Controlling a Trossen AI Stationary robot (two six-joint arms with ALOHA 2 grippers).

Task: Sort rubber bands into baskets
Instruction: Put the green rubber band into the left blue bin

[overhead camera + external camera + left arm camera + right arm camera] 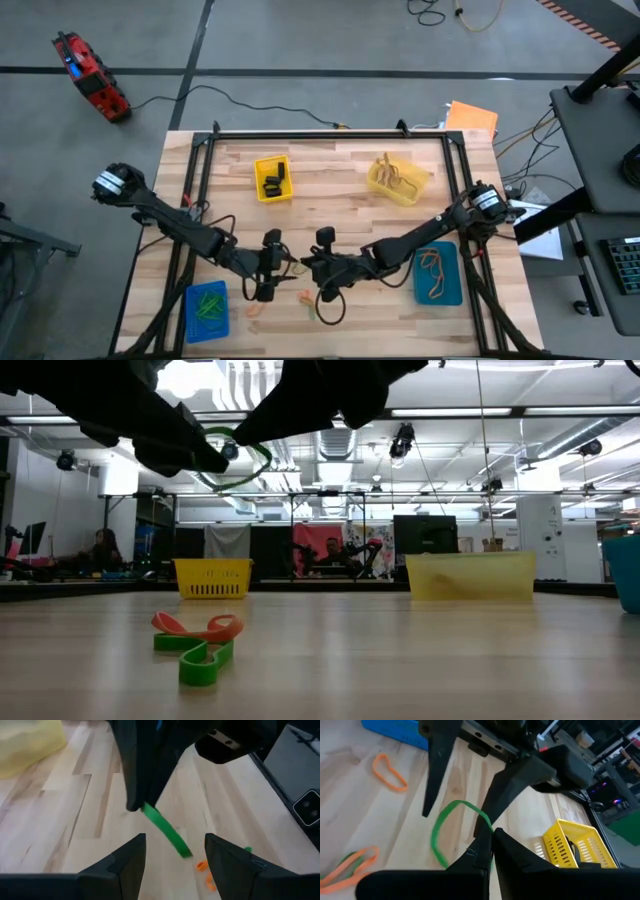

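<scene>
Pinched in the clenched right pincer (487, 851), a green rubber band (442, 832) hangs above the counter (340, 180), apparently just clear of the released left pincer (175, 852) beside it.

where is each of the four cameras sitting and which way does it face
High view: overhead, facing straight down on the table, both arms and four baskets.
Low view: at tabletop height, facing level across to the room; arms overhead.
Left wrist view: on the left arm, facing past its open fingers.
Right wrist view: on the right arm, facing past its shut right hand.
Shared: both wrist views show the green rubber band held by the right hand.
</scene>
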